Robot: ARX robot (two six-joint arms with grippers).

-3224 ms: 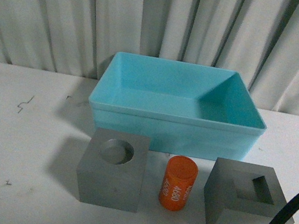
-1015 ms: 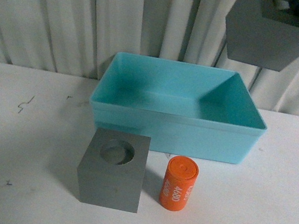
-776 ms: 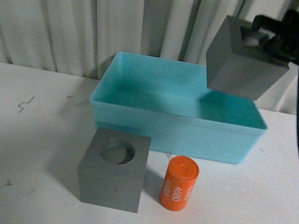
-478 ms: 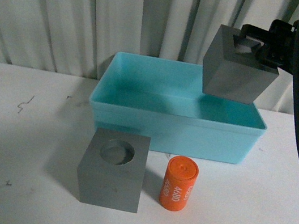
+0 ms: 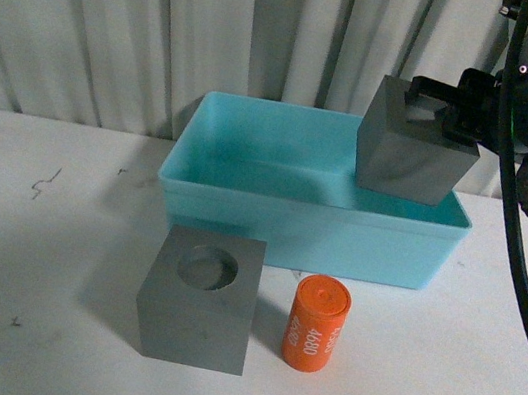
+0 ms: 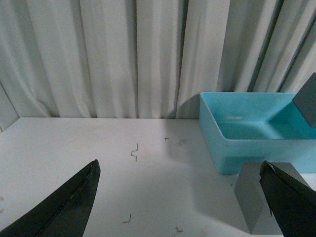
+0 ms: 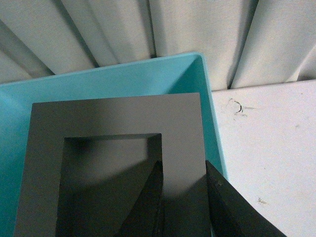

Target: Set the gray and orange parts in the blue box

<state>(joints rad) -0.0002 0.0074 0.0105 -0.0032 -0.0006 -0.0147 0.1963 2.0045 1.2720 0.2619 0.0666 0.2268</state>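
My right gripper (image 5: 451, 112) is shut on the gray cube with the rectangular recess (image 5: 408, 156) and holds it in the air over the right end of the blue box (image 5: 313, 206). In the right wrist view the fingers (image 7: 222, 197) pinch one wall of that cube (image 7: 118, 113), one inside the recess, with the blue box (image 7: 123, 79) below. The gray cube with the round recess (image 5: 198, 303) and the orange cylinder (image 5: 315, 324) stand on the table in front of the box. My left gripper (image 6: 178, 165) is open and empty, above the table left of the box (image 6: 217, 143).
A white table (image 5: 32, 250) with small dark scratch marks (image 5: 43, 183) bears everything. A pleated grey curtain (image 5: 170, 30) hangs right behind the box. A black cable (image 5: 522, 291) runs down from my right arm at the right side.
The right gripper took the rectangular-recess cube off the table at the front right, raised it high, and brought it down over the box's right end. The other parts stayed put.
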